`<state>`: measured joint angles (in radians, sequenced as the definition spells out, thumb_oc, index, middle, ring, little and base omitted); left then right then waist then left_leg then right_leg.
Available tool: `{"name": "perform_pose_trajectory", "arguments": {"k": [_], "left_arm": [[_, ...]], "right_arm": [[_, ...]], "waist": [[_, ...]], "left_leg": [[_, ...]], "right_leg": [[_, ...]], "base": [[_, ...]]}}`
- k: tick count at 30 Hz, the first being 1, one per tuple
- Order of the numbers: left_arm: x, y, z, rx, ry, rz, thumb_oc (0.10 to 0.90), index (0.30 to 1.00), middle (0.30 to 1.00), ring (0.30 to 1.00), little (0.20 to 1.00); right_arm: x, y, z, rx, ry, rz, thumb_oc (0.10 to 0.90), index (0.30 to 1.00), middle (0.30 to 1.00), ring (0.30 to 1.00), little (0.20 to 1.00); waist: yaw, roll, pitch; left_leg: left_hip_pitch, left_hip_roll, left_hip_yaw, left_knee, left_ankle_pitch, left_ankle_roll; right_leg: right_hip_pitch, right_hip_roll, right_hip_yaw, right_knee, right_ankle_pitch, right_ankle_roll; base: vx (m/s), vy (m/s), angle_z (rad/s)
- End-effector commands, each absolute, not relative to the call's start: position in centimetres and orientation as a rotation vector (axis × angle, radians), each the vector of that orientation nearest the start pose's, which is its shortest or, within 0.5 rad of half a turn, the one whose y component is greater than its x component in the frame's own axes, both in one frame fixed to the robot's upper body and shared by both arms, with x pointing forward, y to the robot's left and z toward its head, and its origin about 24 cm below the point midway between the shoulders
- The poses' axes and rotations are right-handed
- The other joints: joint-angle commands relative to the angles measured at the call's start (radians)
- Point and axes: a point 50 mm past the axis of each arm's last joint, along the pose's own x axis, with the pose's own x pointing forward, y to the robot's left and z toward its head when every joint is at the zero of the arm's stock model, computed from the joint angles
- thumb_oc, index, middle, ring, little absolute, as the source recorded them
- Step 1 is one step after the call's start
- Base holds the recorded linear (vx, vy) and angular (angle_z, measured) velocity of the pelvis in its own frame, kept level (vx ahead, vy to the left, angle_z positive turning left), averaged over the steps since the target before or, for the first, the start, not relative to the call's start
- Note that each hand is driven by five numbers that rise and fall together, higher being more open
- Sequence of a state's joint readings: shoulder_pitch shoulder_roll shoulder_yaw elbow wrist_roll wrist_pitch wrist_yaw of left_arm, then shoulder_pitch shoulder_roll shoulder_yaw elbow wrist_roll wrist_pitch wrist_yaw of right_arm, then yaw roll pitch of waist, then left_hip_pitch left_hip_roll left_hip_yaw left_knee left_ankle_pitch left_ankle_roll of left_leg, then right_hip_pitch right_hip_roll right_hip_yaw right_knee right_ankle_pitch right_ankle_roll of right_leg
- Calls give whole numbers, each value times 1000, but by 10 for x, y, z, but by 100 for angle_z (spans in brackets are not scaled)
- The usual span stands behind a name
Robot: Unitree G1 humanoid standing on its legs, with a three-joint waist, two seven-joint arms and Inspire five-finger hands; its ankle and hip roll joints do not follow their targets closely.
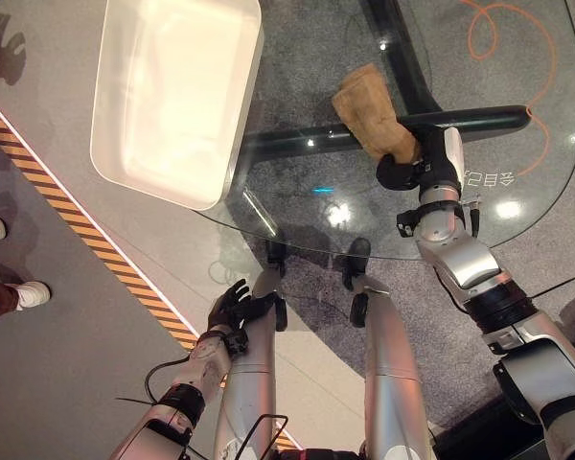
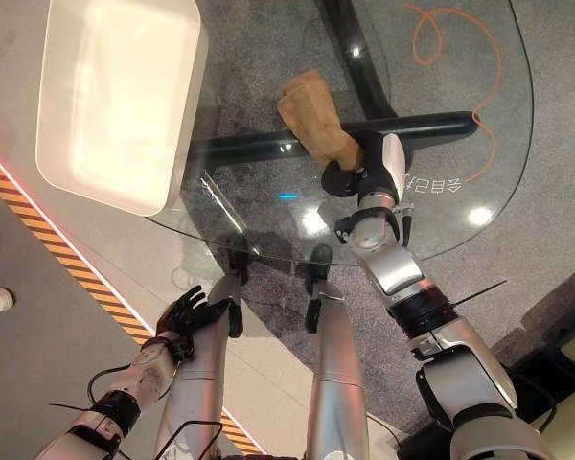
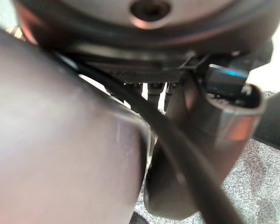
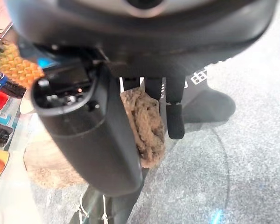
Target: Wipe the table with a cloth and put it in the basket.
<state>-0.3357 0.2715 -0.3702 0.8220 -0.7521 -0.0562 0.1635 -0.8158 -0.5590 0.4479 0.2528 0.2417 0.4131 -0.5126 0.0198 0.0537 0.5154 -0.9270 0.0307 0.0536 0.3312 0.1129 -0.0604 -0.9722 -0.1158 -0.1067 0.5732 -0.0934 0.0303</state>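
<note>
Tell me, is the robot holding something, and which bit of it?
Yes. The right hand has its fingers curled round the near end of the brown cloth; the rest lies on the glass table. The left hand holds nothing.

Tan cloth [image 1: 369,113], white basket [image 1: 172,96], clear glass table [image 1: 517,206], orange-and-black striped floor tape [image 1: 86,230].

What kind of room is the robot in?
Probably a robot test or demo space, not a home. A round glass table stands on grey carpet, orange-and-black striped warning tape marks the floor, and a big white plastic basket waits for the tan cloth.
</note>
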Motion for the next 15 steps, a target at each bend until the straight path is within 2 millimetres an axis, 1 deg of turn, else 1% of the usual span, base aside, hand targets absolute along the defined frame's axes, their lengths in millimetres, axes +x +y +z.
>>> {"name": "perform_pose_trajectory", "arguments": {"k": [1, 3, 6, 10, 15], "left_arm": [[219, 154, -100, -213, 730, 83, 800, 900, 900, 900, 900], [219, 154, -100, -213, 729, 81, 800, 900, 900, 900, 900], [220, 153, -100, -206, 727, 75, 800, 900, 900, 900, 900], [221, 155, -100, -198, 723, 69, 800, 900, 900, 900, 900], [222, 154, -98, -193, 723, 63, 800, 900, 900, 900, 900]], "right_arm": [[350, -84, 185, -549, -232, 171, 100, 300, 300, 300, 200], [350, -84, 184, -558, -230, 179, 100, 300, 300, 300, 200], [348, -79, 180, -593, -217, 246, 100, 300, 300, 300, 200], [342, -66, 181, -611, -233, 368, 100, 300, 300, 300, 200], [335, -56, 181, -616, -247, 443, 100, 300, 300, 300, 200]], "waist": [[25, 31, 5], [25, 31, 5], [27, 32, 5], [29, 30, 5], [32, 30, 5]], "left_leg": [[-20, -82, 55, 163, -201, 43], [-20, -82, 55, 163, -201, 43], [-19, -83, 55, 161, -201, 43], [-20, -80, 56, 163, -200, 40], [-17, -79, 57, 162, -198, 37]], "right_leg": [[-24, 2, -46, -136, 107, 45], [-24, 2, -46, -136, 107, 45], [-23, -1, -49, -140, 108, 45], [-22, -5, -53, -141, 109, 46], [-19, -7, -56, -142, 108, 47]], "base": [[0, 0, 0], [0, 0, 0], [0, 0, 0], [-3, -17, 9], [1, -14, 8]]}}
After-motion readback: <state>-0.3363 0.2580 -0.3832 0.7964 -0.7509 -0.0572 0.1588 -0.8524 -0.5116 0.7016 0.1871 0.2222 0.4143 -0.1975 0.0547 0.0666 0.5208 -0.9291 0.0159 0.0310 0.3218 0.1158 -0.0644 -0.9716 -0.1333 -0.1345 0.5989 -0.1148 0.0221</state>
